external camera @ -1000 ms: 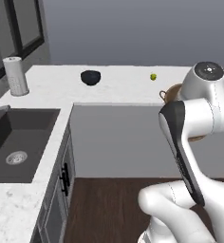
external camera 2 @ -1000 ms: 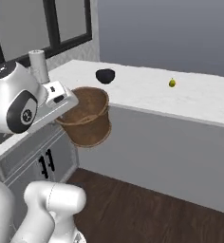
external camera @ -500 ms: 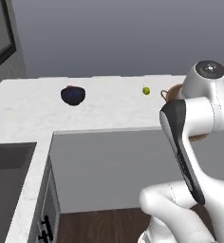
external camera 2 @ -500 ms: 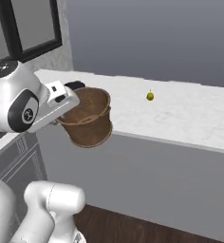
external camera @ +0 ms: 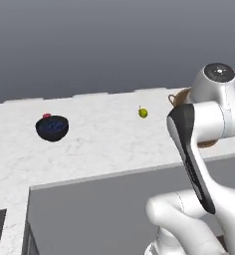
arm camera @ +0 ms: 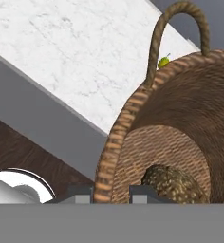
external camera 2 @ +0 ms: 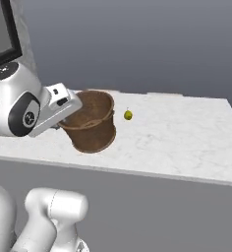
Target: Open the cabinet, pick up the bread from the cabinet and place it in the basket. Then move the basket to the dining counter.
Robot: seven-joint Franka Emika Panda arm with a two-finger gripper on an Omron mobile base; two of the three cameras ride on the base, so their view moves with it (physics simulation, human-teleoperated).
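A: Left base view first. What is there, and how many of each?

B: One dining counter [external camera: 99, 144], white marble with a grey front. On it one dark bowl [external camera: 52, 128] of blue berries, with a red bit at its rim, and one small yellow-green fruit [external camera: 143, 113], well apart from the bowl. The arm covers most of the basket [external camera: 181, 95]; a brown sliver and one loop handle show beside the white joint.

A: Right base view?

B: One basket [external camera 2: 91, 123], brown and bucket-shaped, tilted, held at its near rim by the hand, over the near part of the dining counter [external camera 2: 187, 138]. I can't tell whether its base touches the marble. The one fruit [external camera 2: 128, 115] sits on the top just beyond the basket.

A: And the gripper there?

B: Hidden behind the hand's white body and the rim.

A: Hand view?

B: The gripper [arm camera: 111, 193] has its two fingertips [arm camera: 83, 193] either side of the basket's [arm camera: 180, 114] woven rim, closed on it. One loop handle rises at the far rim. Inside, on the bottom, lies one bread [arm camera: 174, 184], brown and speckled. The fruit [arm camera: 164, 61] peeks past the rim on the counter [arm camera: 71, 57]. Dark wood floor [arm camera: 28, 147] lies below.
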